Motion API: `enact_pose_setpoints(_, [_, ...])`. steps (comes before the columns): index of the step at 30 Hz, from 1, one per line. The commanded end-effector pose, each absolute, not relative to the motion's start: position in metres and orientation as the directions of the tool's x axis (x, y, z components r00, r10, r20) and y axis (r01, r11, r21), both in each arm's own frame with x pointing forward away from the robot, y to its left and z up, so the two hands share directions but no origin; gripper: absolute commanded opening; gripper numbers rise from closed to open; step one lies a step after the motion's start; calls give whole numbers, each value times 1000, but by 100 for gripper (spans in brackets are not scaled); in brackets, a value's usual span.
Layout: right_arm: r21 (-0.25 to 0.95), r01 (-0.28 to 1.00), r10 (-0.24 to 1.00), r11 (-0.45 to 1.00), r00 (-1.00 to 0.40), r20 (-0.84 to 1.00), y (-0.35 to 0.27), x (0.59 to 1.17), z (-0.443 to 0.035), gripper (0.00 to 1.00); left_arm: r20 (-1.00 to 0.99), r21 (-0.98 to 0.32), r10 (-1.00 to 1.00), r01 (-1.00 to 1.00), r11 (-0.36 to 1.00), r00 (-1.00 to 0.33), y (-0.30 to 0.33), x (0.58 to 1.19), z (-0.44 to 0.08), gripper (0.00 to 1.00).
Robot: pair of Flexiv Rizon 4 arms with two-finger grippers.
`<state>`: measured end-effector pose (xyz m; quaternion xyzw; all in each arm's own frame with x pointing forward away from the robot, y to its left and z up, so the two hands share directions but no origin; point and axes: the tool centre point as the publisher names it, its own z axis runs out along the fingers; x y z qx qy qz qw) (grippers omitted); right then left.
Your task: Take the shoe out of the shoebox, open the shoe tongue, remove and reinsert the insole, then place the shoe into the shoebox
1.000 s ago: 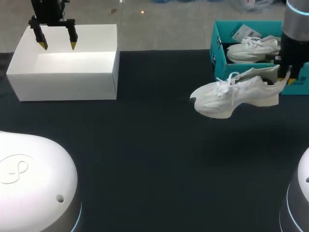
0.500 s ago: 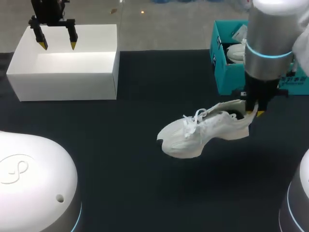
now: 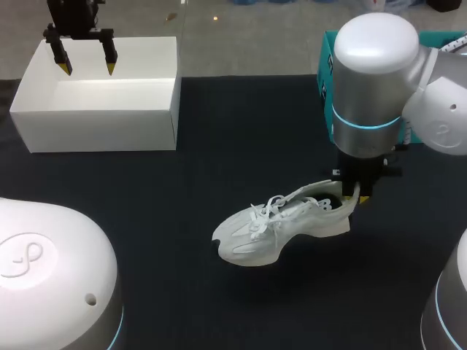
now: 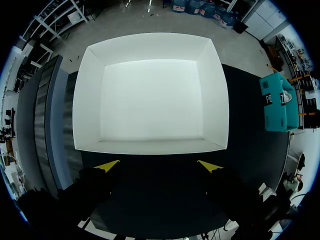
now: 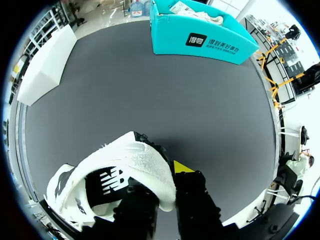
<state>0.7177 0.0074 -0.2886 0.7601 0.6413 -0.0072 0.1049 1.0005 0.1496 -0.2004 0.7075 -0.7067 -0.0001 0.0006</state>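
The teal shoebox (image 5: 200, 35) bore a dark label and print on its side; the shoe (image 3: 281, 226) showed a white logo inside. The table (image 3: 182, 168) was dark. Our right gripper (image 3: 354, 195) gripped the shoe's heel collar near mid-table, toe leftward, well apart from the shoebox. Our left gripper (image 4: 157, 166) hung released over a white box (image 4: 150, 95).

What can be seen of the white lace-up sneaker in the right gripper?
The white lace-up sneaker has a fabric-like upper, loose white laces, a white sole and a dark insole with white print. It is over the black table, toe toward my left, heel toward my right. The right gripper pinches its heel collar, one finger inside, one outside. The sole does not touch the table.
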Motion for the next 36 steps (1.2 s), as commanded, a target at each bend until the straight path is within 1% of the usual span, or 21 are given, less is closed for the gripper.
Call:
enact_pose_setpoints(1, [174, 969, 965, -174, 203, -167, 24, 724, -305, 0, 0, 1, -1000, -1000, -1, 1, 150, 1000, -200, 100])
enact_pose_setpoints(4, [204, 964, 964, -170, 205, -168, 31, 725, -322, 0, 0, 1, -1000, -1000, -1, 1, 150, 1000, -200, 100])
enact_pose_setpoints(6, [181, 970, 969, -163, 192, -153, 36, 726, -334, 0, 0, 1, -1000, -1000, -1, 1, 150, 1000, -200, 100])
enact_pose_setpoints(13, [179, 972, 962, -153, 188, -196, 42, 729, -368, 0, 0, 1, -1000, -1000, -1, 1, 150, 1000, -200, 100])
enact_pose_setpoints(20, [177, 967, 949, -184, 222, -224, 41, 732, -392, 0, 0, 1, -1000, -1000, -1, 1, 150, 1000, -200, 100])
enact_pose_setpoints(21, [162, 967, 949, -194, 227, -219, 40, 732, -394, 0, 0, 1, -1000, -1000, -1, 1, 150, 1000, -200, 100])
enact_pose_setpoints(22, [156, 966, 948, -208, 238, -211, 39, 732, -394, 42, 0, 1, -1000, -1000, -1, 1, 150, 1000, -200, 100])
enact_pose_setpoints(23, [146, 965, 944, -219, 247, -218, 38, 732, -392, 100, 0, 1, -1000, -1000, -1, 1, 150, 1000, -200, 100])
enact_pose_setpoints(26, [140, 964, 945, -227, 253, -207, 32, 731, -380, 100, 0, 1, -1000, -1000, -1, 1, 150, 1000, -200, 100])
enact_pose_setpoints(29, [109, 961, 949, -252, 268, -168, 23, 729, -363, 100, 0, 1, -1000, -1000, -1, 1, 150, 1000, -200, 100])
enact_pose_setpoints(31, [95, 965, 958, -245, 256, -132, 19, 727, -350, 100, 0, 1, -1000, -1000, -1, 1, 150, 1000, -200, 100])
enact_pose_setpoints(36, [118, 974, 977, -192, 201, -68, 12, 722, -316, 100, 0, 1, -1000, -1000, -1, 1, 150, 1000, -200, 100])
